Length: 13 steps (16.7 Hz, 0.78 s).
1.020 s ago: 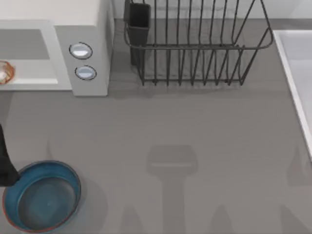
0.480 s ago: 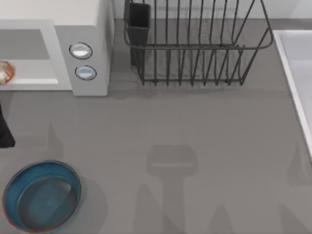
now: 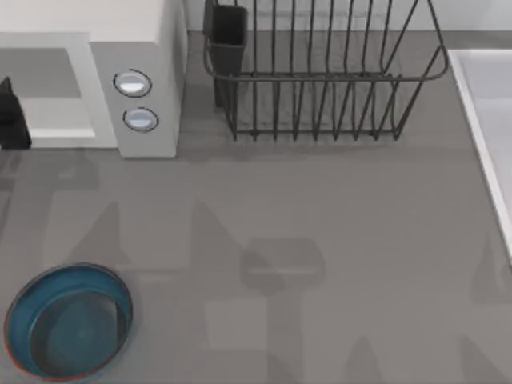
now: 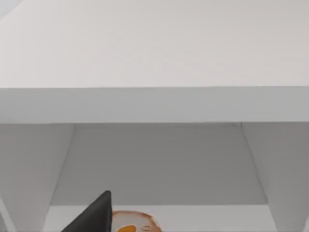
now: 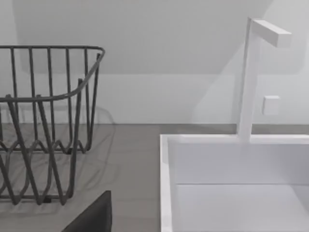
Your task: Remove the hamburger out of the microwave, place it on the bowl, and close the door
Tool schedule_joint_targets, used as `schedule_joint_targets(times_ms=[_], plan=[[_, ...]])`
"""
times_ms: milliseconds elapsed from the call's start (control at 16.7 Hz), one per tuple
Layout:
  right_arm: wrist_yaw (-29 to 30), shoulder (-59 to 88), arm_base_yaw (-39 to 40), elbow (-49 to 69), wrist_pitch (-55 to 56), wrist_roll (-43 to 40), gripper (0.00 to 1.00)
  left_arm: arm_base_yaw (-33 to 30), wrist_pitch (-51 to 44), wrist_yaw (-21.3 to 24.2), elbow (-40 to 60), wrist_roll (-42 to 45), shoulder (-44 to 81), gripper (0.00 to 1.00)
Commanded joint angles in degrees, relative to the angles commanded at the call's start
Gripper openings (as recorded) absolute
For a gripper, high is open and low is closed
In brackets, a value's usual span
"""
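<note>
Black and cut off at the top view's left edge, my left gripper (image 3: 11, 116) is hanging at the mouth of the light grey-white boxy microwave (image 3: 144, 48); whether its fingers are open or closed I cannot tell. Inside the cavity, the small off-white hamburger with an orange spot (image 4: 133, 223) is partly hiding behind one dark finger (image 4: 94, 215). Near the table's front-left corner, the round teal-blue bowl with a reddish-brown rim (image 3: 68, 330) is sitting.

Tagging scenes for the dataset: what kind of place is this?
Most likely a simulated kitchen counter: a microwave with two dials stands beside a black wire dish rack, with a white sink and its faucet toward the table's right. A blue bowl sits near the front left.
</note>
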Motion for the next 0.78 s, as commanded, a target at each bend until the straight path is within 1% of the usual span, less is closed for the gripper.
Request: schedule_joint_targets(times_ms=[240, 480, 660, 780], plan=[[0.0, 0.0, 0.0, 0.0, 0.0, 0.0, 1.0, 2.1, 11.22, 2.38, 8.57, 0.93, 23.37, 1.0], [0.0, 0.0, 0.0, 0.0, 0.0, 0.0, 1.0, 3.96, 21.08, 4.46, 16.11, 1.77, 43.93, 1.0], [0.0, 0.0, 0.0, 0.0, 0.0, 0.0, 1.0, 5.05, 26.83, 5.66, 20.5, 2.26, 55.89, 1.0], [0.0, 0.0, 0.0, 0.0, 0.0, 0.0, 1.0, 5.59, 29.67, 6.26, 22.67, 2.5, 61.78, 1.0]])
